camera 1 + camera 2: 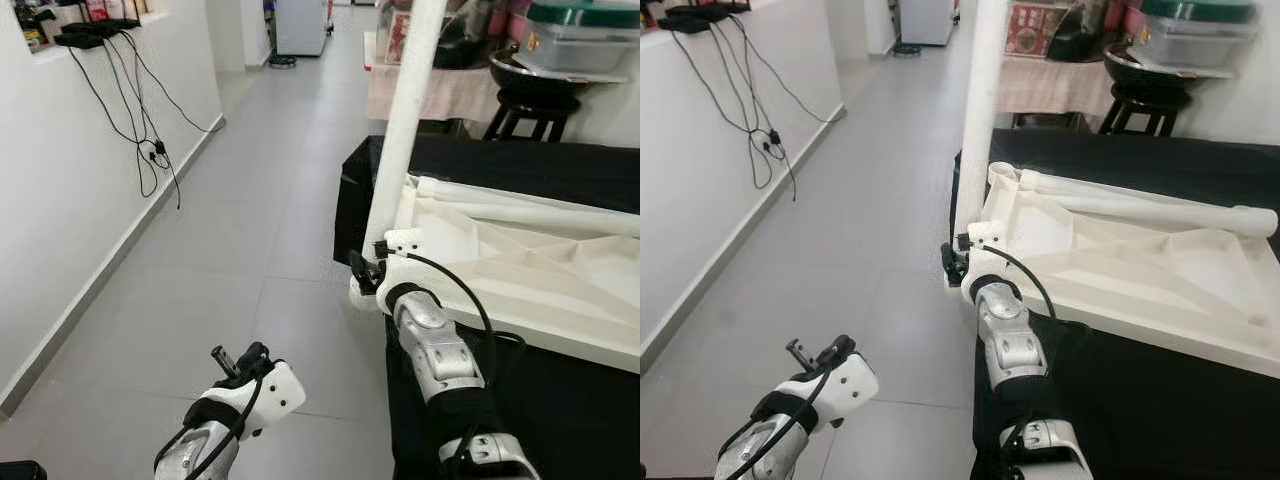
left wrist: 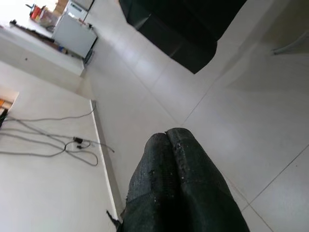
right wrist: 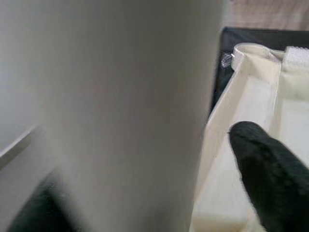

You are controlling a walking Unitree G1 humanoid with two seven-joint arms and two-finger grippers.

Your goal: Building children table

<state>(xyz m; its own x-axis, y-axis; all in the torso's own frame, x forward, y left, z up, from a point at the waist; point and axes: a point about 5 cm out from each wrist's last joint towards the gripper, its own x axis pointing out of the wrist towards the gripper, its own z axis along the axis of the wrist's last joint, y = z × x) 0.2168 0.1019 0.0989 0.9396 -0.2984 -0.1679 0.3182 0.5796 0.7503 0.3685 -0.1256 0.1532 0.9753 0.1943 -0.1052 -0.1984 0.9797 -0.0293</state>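
An upturned white children's table top (image 1: 545, 275) lies on a black-covered table (image 1: 520, 160). One white leg (image 1: 405, 120) stands upright in its near-left corner. My right gripper (image 1: 372, 265) is open around that leg's base; in the right wrist view the leg (image 3: 130, 111) sits between the two black fingers (image 3: 270, 179). A second white leg (image 1: 1140, 208) lies flat across the table top. My left gripper (image 1: 235, 358) hangs low over the floor, left of the table, shut and holding nothing; its fingers (image 2: 178, 183) press together.
Grey tiled floor (image 1: 230, 240) stretches left of the table to a white wall with dangling black cables (image 1: 140, 110). Behind the table stand a black stool (image 1: 535, 110), a clothed table with plastic containers (image 1: 580, 35), and a white appliance (image 1: 300, 25).
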